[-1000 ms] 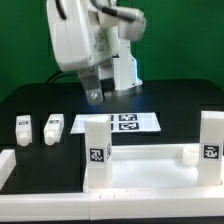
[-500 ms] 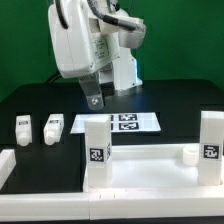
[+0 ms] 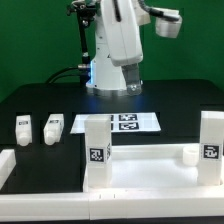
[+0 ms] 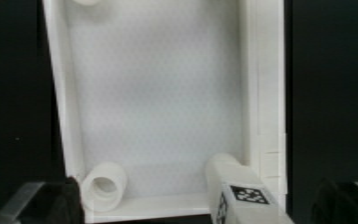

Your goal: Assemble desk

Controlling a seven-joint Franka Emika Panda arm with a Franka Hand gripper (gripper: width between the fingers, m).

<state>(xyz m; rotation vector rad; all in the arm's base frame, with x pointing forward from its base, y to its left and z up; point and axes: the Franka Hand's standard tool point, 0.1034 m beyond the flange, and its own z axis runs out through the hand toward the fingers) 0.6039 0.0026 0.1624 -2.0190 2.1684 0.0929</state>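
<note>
The white desk tabletop (image 3: 140, 178) lies flat at the front of the black table. Two white block legs with tags stand upright on it, one (image 3: 95, 150) at its middle left and one (image 3: 210, 148) at the exterior view's right. Two loose legs (image 3: 23, 128) (image 3: 53, 128) lie on the table at the left. The arm (image 3: 120, 45) hangs high behind the marker board. In the wrist view the tabletop (image 4: 158, 90) runs down the middle of the picture, with a tagged leg (image 4: 247, 192) and a round stub (image 4: 105, 183) on it. My gripper (image 4: 194, 208) is open and empty, well above the tabletop.
The marker board (image 3: 115, 122) lies flat behind the tabletop. A short white stub (image 3: 190, 153) sits on the tabletop near the right leg. The black table (image 3: 180, 100) ends at a green wall behind. Cables hang behind the arm at the back.
The arm has swung from the exterior view's middle toward the right. The gripper seen near the marker board's left end has moved away. The desk parts have not moved.
</note>
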